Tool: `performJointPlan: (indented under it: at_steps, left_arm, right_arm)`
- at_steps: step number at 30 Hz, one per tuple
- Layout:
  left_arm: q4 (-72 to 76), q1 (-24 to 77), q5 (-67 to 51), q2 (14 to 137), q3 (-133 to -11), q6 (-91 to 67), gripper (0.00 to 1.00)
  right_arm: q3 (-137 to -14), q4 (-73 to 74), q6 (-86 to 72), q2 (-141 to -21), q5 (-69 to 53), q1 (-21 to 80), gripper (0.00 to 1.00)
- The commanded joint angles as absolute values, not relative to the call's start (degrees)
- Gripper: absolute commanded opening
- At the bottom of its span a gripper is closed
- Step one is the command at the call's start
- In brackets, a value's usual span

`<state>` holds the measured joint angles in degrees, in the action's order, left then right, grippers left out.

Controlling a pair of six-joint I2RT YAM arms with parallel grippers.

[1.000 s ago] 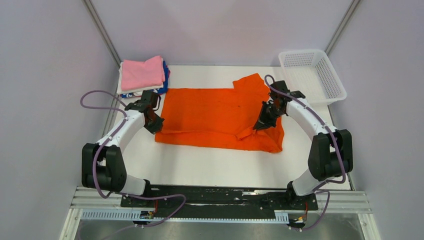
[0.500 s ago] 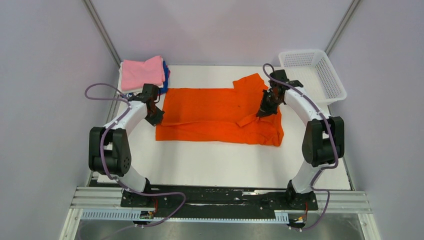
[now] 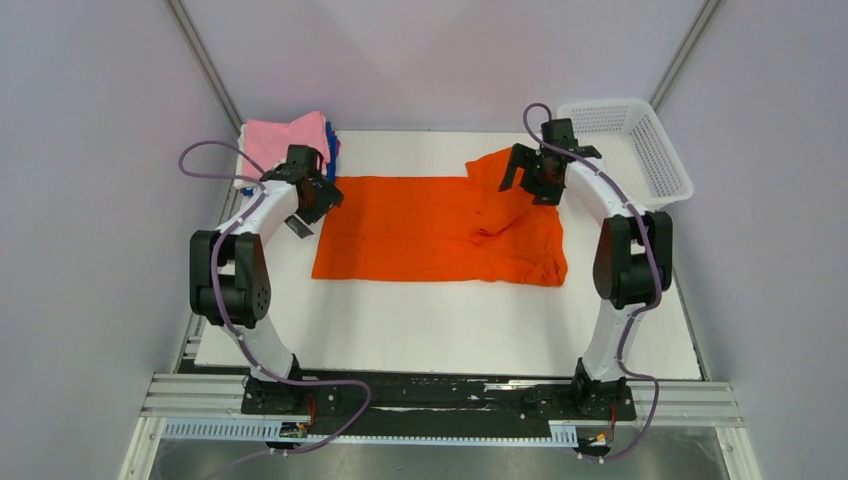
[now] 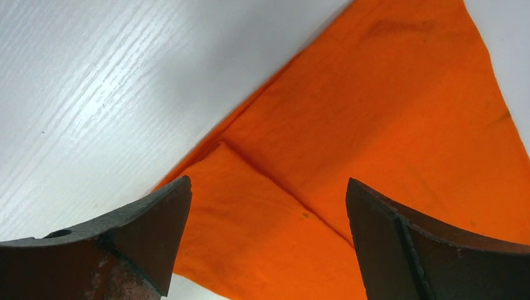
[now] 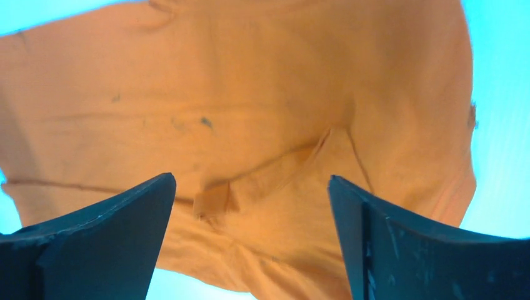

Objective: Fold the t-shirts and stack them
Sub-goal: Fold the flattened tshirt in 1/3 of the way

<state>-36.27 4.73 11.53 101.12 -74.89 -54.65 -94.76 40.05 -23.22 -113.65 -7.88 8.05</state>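
Now | left fingers [image 4: 144,231], right fingers [image 5: 112,219] spread, empty | orange t-shirt [image 3: 420,235] below, apart

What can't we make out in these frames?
- Top view: lower shirts under the pink t-shirt; it covers them, so only edges show.
- Top view: orange t-shirt, far-left corner behind the left gripper; cloth beside its far sleeve behind the right gripper.
- Wrist views: pink t-shirt and basket out of frame.
- Right wrist view: blue cast, colours unreliable.
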Motion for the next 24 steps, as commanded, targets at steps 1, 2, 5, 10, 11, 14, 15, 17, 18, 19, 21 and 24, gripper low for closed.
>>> performJointPlan:
  at_steps: [1,2,5,10,11,14,15,17,18,19,21,24]
  left_arm:
    - [-36.54,5.50,6.33,95.97,-72.74,-50.46,1.00]
    - [-36.42,5.96,4.73,95.54,-71.27,-49.97,1.00]
    - [-34.86,8.57,2.19,93.66,-68.64,-48.70,1.00]
    - [-29.71,10.90,-2.09,93.16,-64.82,-48.87,1.00]
    - [-29.07,10.96,-2.27,93.38,-64.71,-49.11,1.00]
    - [-28.41,10.99,-2.31,94.62,-65.05,-49.01,1.00]
    - [-28.22,10.99,-2.30,94.86,-65.22,-48.89,1.00]
    - [-28.03,10.99,-2.46,95.39,-65.81,-48.53,1.00]
    - [-27.88,10.99,-2.24,95.50,-66.24,-48.43,1.00]
    - [-27.78,10.99,-2.12,95.52,-66.53,-48.34,1.00]
    - [-27.74,10.99,-2.22,95.50,-67.04,-47.85,1.00]
    - [-28.04,11.16,-2.58,95.85,-67.72,-46.89,1.00]
  right_arm:
    - [-83.67,35.11,-23.60,-102.48,-13.34,8.52,1.00]
    - [-80.44,34.47,-23.30,-100.93,-14.47,9.09,1.00]
    - [-72.22,31.23,-22.06,-97.29,-15.83,11.45,1.00]
    - [-72.49,26.45,-23.76,-101.48,-19.34,13.03,1.00]
    - [-74.18,25.35,-24.46,-103.51,-19.30,13.29,1.00]
    - [-81.13,22.22,-26.45,-110.83,-18.86,13.43,1.00]
    - [-84.18,21.89,-26.79,-113.36,-18.86,13.38,1.00]
    - [-90.56,21.99,-26.85,-118.25,-17.83,13.38,1.00]
    - [-93.09,22.02,-26.75,-119.20,-16.81,13.43,1.00]
    - [-94.80,22.13,-26.60,-119.45,-15.86,13.38,1.00]
    - [-95.37,22.40,-26.40,-118.08,-15.21,13.32,1.00]
    - [-89.21,22.39,-26.45,-112.35,-13.76,13.33,1.00]
